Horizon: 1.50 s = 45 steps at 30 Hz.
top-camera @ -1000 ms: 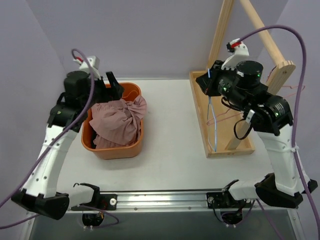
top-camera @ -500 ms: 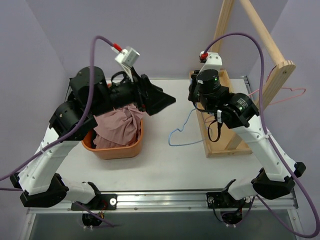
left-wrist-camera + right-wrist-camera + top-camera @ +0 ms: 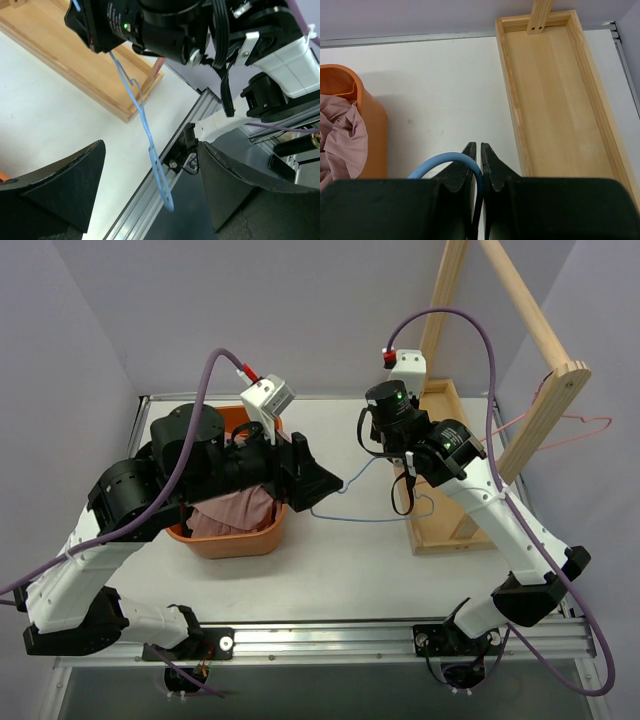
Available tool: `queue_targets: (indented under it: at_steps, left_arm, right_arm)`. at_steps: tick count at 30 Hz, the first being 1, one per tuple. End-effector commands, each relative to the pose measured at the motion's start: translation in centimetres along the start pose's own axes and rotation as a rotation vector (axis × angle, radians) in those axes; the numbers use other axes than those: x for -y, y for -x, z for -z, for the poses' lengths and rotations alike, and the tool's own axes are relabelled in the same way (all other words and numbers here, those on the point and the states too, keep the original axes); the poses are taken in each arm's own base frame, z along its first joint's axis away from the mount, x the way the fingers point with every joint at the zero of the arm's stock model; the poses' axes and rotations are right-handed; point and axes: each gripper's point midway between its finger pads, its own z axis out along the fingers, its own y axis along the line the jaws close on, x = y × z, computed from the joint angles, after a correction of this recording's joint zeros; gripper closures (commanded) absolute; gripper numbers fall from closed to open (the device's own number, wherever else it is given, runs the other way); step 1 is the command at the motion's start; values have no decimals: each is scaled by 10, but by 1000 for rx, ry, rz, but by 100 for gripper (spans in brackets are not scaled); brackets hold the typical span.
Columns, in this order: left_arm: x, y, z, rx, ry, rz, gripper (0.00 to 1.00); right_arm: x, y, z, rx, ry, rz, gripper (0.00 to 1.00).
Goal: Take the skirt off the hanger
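The pink skirt (image 3: 235, 512) lies bunched in the orange basket (image 3: 225, 542) and also shows in the right wrist view (image 3: 340, 135). It is off the blue wire hanger (image 3: 365, 521). My right gripper (image 3: 383, 452) is shut on the hanger's hook (image 3: 470, 162) and holds it above the table's middle. My left gripper (image 3: 335, 480) reaches right from above the basket and is open. In the left wrist view the hanger (image 3: 150, 150) hangs between the wide-apart fingers (image 3: 60, 185) without touching them.
A wooden rack with a tray base (image 3: 440, 535) and a slanted post (image 3: 545, 410) stands at the right. A pink wire hanger (image 3: 560, 425) hangs on it. The metal rail (image 3: 330, 635) runs along the near edge.
My right arm has carried the blue hanger left from the rack to over the table. My left arm has swung right from the basket until its fingers flank the hanger's end.
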Motion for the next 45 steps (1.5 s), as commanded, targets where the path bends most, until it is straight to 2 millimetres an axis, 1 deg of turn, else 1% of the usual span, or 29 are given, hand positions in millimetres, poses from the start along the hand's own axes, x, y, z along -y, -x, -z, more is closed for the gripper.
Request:
queue_targets:
  at_steps: [1, 5, 8, 9, 12, 15, 16, 20, 21, 22, 23, 29, 32, 34, 35, 36, 39, 40, 42, 43, 44, 45]
  left_arm:
    - [-12, -13, 14, -35, 63, -23, 17]
    - [-24, -29, 17, -77, 103, -19, 17]
    - [-19, -36, 14, -92, 74, -4, 19]
    - [-18, -35, 15, -89, 71, -2, 20]
    - [-21, -38, 16, -100, 86, -7, 22]
    - [-20, -40, 15, -109, 82, -2, 27]
    - [-19, -40, 15, -107, 76, -2, 32]
    - [-13, -34, 12, -91, 59, 8, 43]
    - [-14, -35, 9, -99, 63, 9, 45]
    - [-9, -36, 10, -109, 39, 10, 46]
    - [-10, -37, 8, -116, 42, 10, 48]
    - [-11, -36, 8, -106, 52, 17, 55]
    - [-13, -38, 6, -118, 61, 19, 67]
    - [-14, -41, 6, -132, 68, 14, 91]
    - [-17, -42, 6, -137, 83, 13, 97]
    - [-21, -39, 7, -125, 106, 4, 98]
    - [-27, -43, 11, -139, 130, -16, 98]
    - [-29, -44, 11, -143, 139, -23, 98]
    - [-39, -46, 13, -146, 183, -46, 98]
    - [-43, -49, 12, -154, 194, -56, 98]
    - [-47, -48, 13, -150, 205, -69, 98]
    - [-50, -46, 13, -138, 211, -75, 98]
  right_arm:
    - [10, 17, 1, 50, -44, -18, 100]
    - [11, 20, 2, 54, -43, -20, 100]
    - [13, 19, -1, 52, -53, -19, 100]
    - [14, 21, -2, 54, -55, -21, 100]
    - [11, 22, -2, 55, -50, -26, 100]
    - [9, 24, -3, 51, -48, -21, 100]
    - [9, 24, -4, 50, -48, -22, 100]
    - [8, 25, -5, 51, -48, -26, 100]
    - [7, 25, -5, 53, -46, -26, 100]
    - [7, 25, -6, 52, -51, -26, 100]
    - [5, 25, -7, 53, -51, -25, 100]
    - [3, 25, -11, 53, -61, -20, 100]
    - [2, 27, -12, 54, -62, -19, 100]
    - [3, 29, -10, 59, -62, -23, 100]
    - [3, 29, -11, 58, -64, -23, 100]
    - [3, 31, -8, 60, -56, -26, 100]
    - [3, 34, -4, 64, -33, -30, 100]
    - [-2, 34, -1, 57, 2, -29, 94]
    - [-5, 39, 7, 61, 56, -40, 76]
    - [-13, 38, 13, 48, 115, -36, 51]
    - [-16, 38, 18, 44, 143, -42, 38]
    - [-14, 42, 27, 53, 167, -60, 28]
